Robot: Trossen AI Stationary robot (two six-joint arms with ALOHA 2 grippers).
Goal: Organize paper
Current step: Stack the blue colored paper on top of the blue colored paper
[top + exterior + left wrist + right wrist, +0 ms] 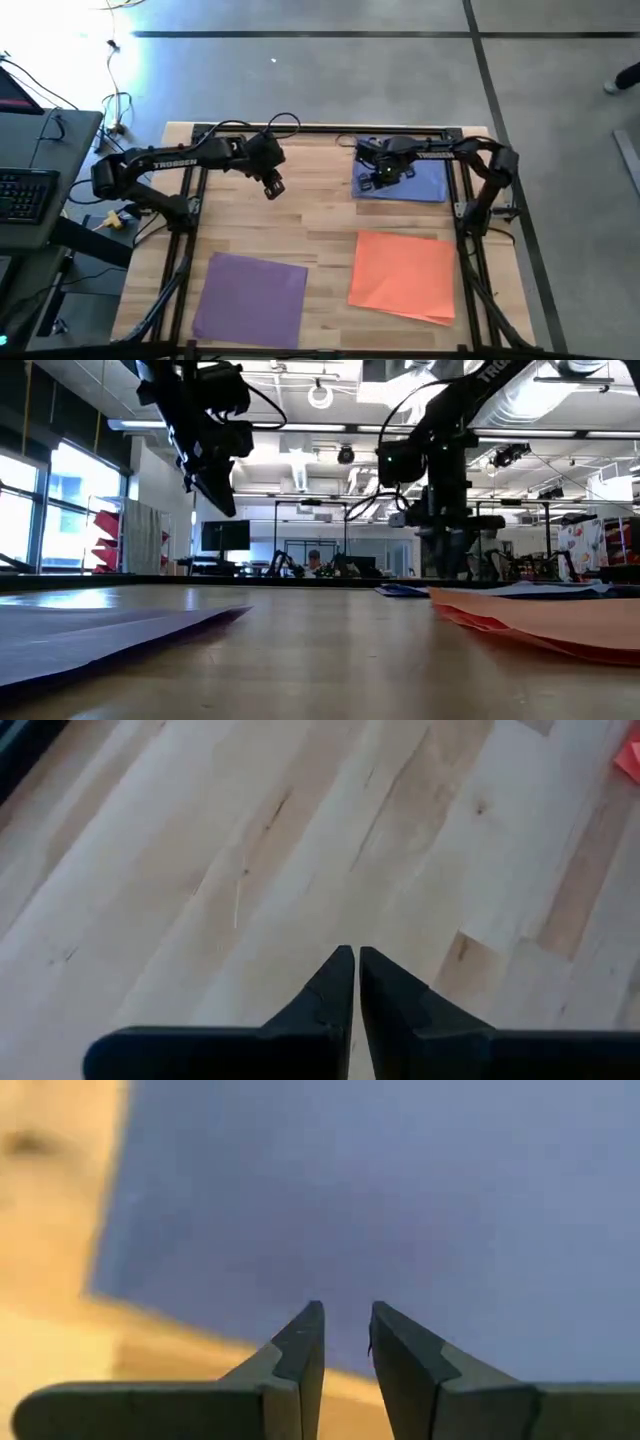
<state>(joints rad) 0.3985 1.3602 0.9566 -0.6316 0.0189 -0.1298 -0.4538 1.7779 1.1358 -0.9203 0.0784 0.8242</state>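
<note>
On the table (pixel 320 215), purple sheet (pixel 250 298), orange sheets (pixel 405 275), blue sheet (pixel 425 185) under right gripper (pixel 383 178).

Left hand (pixel 356 960) — fingers together — above bare table (pixel 250 850)

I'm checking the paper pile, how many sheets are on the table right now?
At least 4: a purple sheet near-left, two orange sheets near-right, a blue sheet far-right under the right tool. Stacked sheets could hide beneath.

"TROSSEN" on left arm (pixel 175 163)
</note>
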